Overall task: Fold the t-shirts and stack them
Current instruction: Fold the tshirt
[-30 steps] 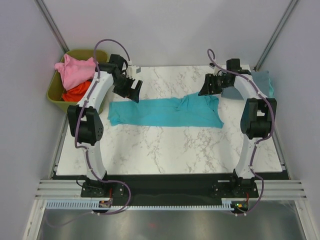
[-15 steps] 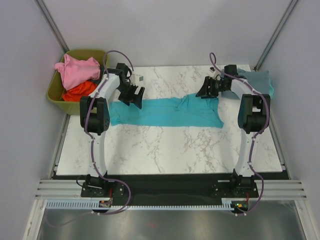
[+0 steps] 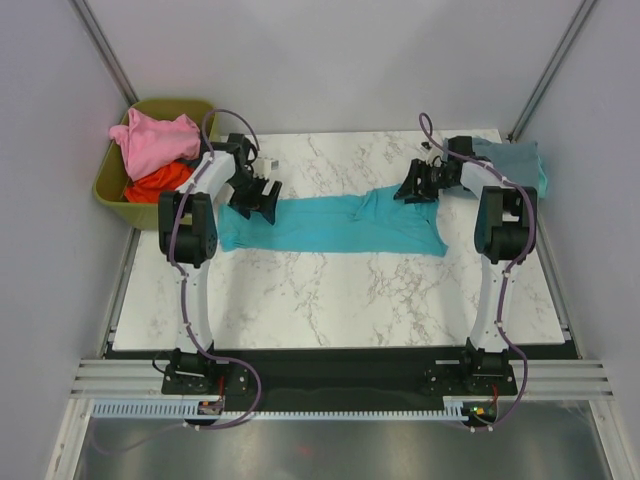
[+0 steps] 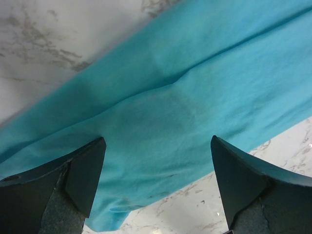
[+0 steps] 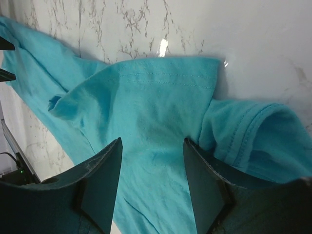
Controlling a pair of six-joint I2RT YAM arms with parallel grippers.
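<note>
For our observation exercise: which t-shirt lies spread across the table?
The teal t-shirt; the pink t-shirt and orange-red t-shirt are bunched in the bin, the grey-blue t-shirt at the far-right corner.

teal t-shirt (image 3: pixel 330 225), pink t-shirt (image 3: pixel 150 140), orange-red t-shirt (image 3: pixel 155 183), seemingly grey-blue t-shirt (image 3: pixel 515 158), olive bin (image 3: pixel 200 106), grey-veined white table (image 3: pixel 330 300).

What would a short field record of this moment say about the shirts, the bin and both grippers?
teal shirt: spread in a long band across the table
pink shirt: heaped on top in the bin
orange-red shirt: in the bin, under the pink shirt
grey-blue shirt: far right corner of the table
left gripper: open, over the teal shirt's left end
right gripper: open, over the teal shirt's right end, near a sleeve
contact: cannot tell whether either gripper touches the cloth
</note>
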